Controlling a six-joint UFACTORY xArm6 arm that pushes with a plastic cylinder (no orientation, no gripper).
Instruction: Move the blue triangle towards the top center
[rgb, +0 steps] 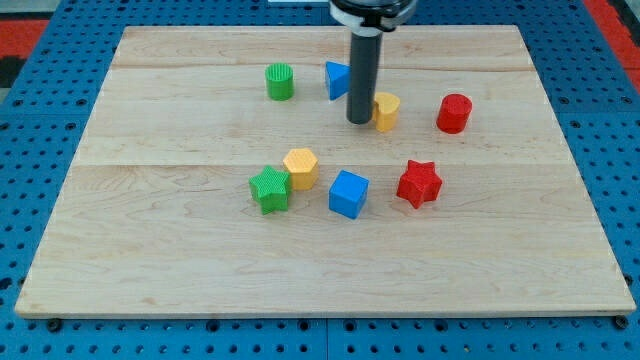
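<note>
The blue triangle (336, 79) lies near the top centre of the wooden board (160, 230), partly hidden by my rod. My tip (359, 121) rests on the board just below and to the right of the triangle, and directly left of a yellow block (386, 111), which it touches or nearly touches. A green cylinder (280, 81) stands to the triangle's left.
A red cylinder (453, 113) stands at the right. Lower down are a green star (269, 189), a yellow hexagon (300, 167), a blue cube (348, 193) and a red star (418, 183). Blue pegboard surrounds the board.
</note>
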